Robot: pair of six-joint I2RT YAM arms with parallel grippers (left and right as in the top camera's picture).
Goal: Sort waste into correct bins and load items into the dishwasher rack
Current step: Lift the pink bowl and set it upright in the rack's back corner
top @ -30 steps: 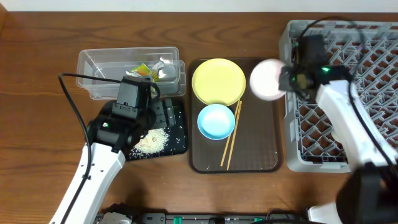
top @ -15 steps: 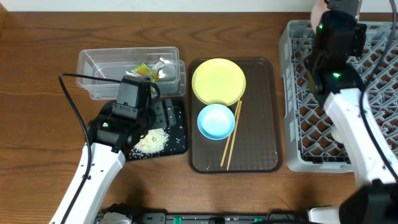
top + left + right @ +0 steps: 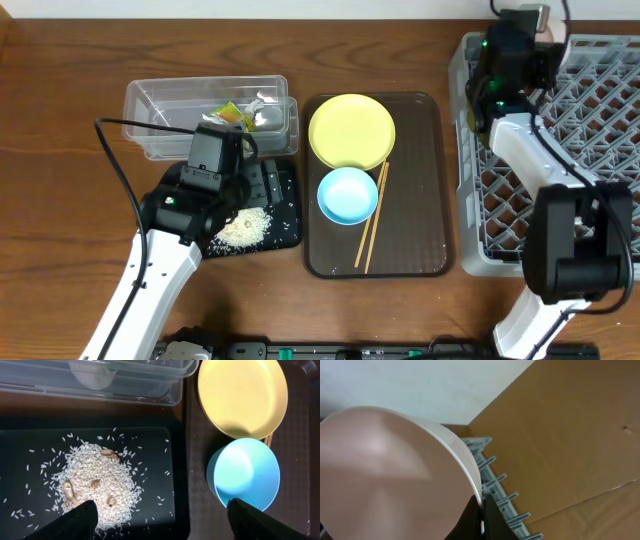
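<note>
Pinched fingers [image 3: 468,525] of your right gripper [image 3: 481,512] are clamped on the thin rim of the pale pink bowl [image 3: 395,475]. The bowl is held on edge above the far left corner of the dishwasher rack [image 3: 600,150], whose grey pegs show just beneath it in the wrist view. From overhead only a sliver of the bowl shows past the arm.

Your left gripper [image 3: 161,507] hangs with its fingers spread wide apart and holds nothing. It sits over the right edge of the black tray [image 3: 288,190].

That tray carries the rice scraps [image 3: 95,482], a loose white heap with a few brownish bits and stray grains scattered around it. The clear tub [image 3: 150,100] behind it holds the crumpled snack wrapper [image 3: 232,112] and a small white round object [image 3: 267,117]; you cannot tell what that object is.

On the brown serving tray [image 3: 415,230], the yellow plate [image 3: 351,131] lies flat at the far end. The blue bowl [image 3: 347,194] sits upright just in front of it, touching or nearly so. The chopsticks [image 3: 373,220] lie lengthwise right beside the bowl.

The black tray sits close against the tub's front and the serving tray's left side. A narrow strip of wooden table [image 3: 60,200] separates the serving tray from the rack wall. Open wood lies to your left and along the front. The rack floor is an open lattice.
</note>
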